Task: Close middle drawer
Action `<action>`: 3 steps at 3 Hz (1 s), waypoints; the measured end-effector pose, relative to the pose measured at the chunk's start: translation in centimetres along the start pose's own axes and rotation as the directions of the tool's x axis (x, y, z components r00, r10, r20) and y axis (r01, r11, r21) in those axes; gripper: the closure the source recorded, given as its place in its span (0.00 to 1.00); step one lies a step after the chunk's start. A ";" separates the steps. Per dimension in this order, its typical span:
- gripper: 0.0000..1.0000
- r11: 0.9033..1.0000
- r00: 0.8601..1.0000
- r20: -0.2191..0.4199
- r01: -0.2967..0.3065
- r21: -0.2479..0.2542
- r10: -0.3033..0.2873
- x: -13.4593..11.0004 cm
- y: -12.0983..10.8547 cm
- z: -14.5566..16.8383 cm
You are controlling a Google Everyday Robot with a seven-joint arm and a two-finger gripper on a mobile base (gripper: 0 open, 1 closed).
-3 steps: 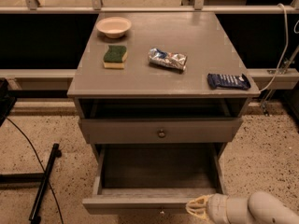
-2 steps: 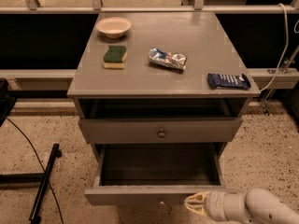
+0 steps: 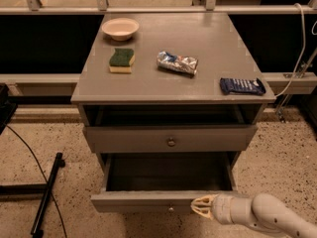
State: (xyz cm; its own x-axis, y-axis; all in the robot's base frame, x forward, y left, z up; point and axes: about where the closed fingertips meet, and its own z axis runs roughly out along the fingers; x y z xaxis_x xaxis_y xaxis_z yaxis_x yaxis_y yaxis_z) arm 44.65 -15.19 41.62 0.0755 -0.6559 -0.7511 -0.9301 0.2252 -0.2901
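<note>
Grey middle drawer (image 3: 143,201) pulled out; gripper (image 3: 200,207) at its front.

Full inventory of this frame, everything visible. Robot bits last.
cabinet: 1, grey, centre of view, on a speckled floor
bowl: 1, pale pink, back left of the cabinet top
sponge: 1, green over yellow, left of the top, in front of the bowl
foil packet: 1, silver, middle of the top
blue packet: 1, dark blue, front right of the top
upper drawer: 1, grey, brass knob, under the top
middle drawer: 1, grey, pulled out, lowest in view
black bar: 1, on the floor, left
white cable: 1, far right
arm: 1, white, bottom right
gripper: 1, cream, at the middle drawer's front panel, right of centre
</note>
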 end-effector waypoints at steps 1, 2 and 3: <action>1.00 0.999 0.999 0.036 0.003 0.053 -0.005 1.1 -4.2 2.5; 1.00 0.998 1.000 0.027 0.005 0.057 -0.006 1.3 -4.5 2.8; 1.00 0.996 1.000 -0.023 0.015 0.083 -0.013 2.5 -6.0 4.0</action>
State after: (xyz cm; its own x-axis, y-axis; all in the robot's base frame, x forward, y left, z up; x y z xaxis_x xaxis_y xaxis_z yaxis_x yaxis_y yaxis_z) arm 51.87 -15.31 39.17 0.0791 -0.6753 -0.7333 -0.8959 0.2744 -0.3493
